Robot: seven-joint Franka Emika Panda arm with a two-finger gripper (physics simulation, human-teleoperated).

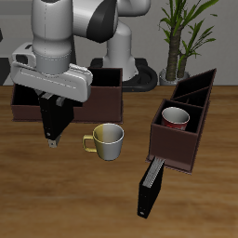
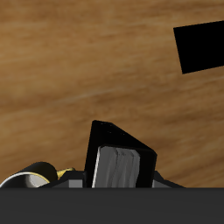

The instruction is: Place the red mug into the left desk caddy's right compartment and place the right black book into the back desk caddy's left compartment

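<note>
The tool (image 1: 52, 138) is clamped on the right black book (image 2: 118, 163), which hangs upright in its grip with the pale page edges facing the wrist camera, above the wooden table (image 1: 56, 206) and just in front of the back desk caddy (image 1: 104, 91). The book is not in any compartment of that caddy. Just beside the tool, toward the table's middle, stands a pale mug with a yellow handle (image 1: 108, 139). Farther across, the left desk caddy (image 1: 177, 147) lies at an angle; the red mug (image 1: 175, 116) stands upright in its compartment nearest the table's front edge. A second black book (image 1: 149, 191) stands on end close to that caddy's near end. The near strip of table below the tool is bare brown wood grain. Behind the table, a potted plant (image 1: 186, 28) stands in the room.
</note>
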